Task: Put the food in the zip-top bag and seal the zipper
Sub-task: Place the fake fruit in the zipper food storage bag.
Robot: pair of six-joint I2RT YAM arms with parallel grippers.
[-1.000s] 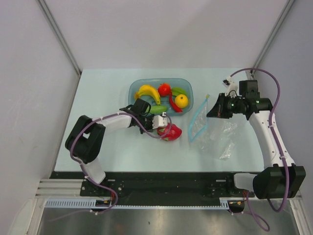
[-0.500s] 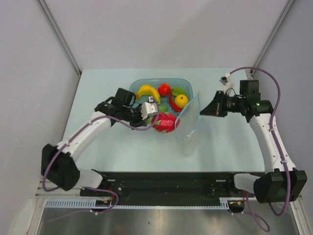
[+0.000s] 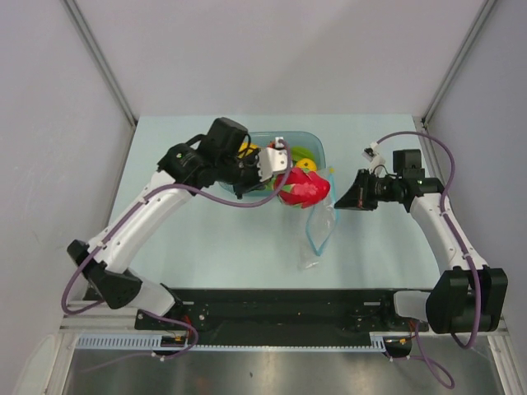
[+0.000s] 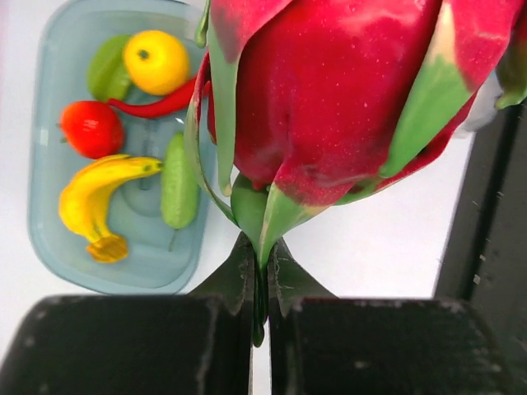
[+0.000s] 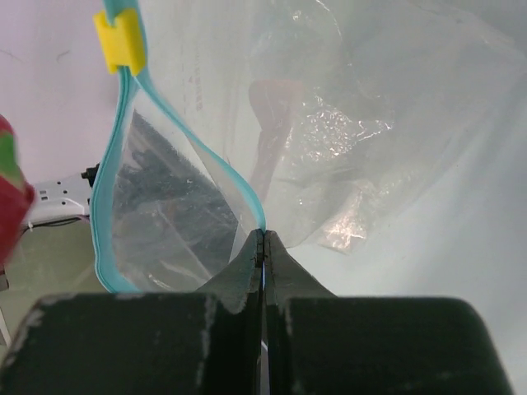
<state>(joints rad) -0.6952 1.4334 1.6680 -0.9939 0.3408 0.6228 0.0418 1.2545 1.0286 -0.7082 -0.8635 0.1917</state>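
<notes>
My left gripper [image 3: 280, 169] is shut on a green leaf tip of the pink dragon fruit [image 3: 303, 188] and holds it in the air just left of the bag's mouth. In the left wrist view my left gripper [image 4: 262, 276] pinches that leaf and the dragon fruit [image 4: 329, 90] fills the upper right of the frame. My right gripper [image 3: 338, 196] is shut on the blue zipper strip [image 5: 123, 156] of the clear zip-top bag [image 3: 315, 234], which hangs open and lifted. The right gripper [image 5: 263, 247] grips the rim; a yellow slider [image 5: 118, 39] sits on the strip.
The blue-green tray [image 4: 51, 156] holds a banana [image 4: 95, 193], tomato [image 4: 90, 127], red chili [image 4: 160, 103], yellow citrus [image 4: 155, 60] and green vegetable [image 4: 179, 183]. In the top view the tray [image 3: 317, 141] lies behind the left arm.
My left gripper has lifted the dragon fruit from the table and carried it right, up to the bag's mouth. My right gripper has raised the bag by its rim and moved it left.
</notes>
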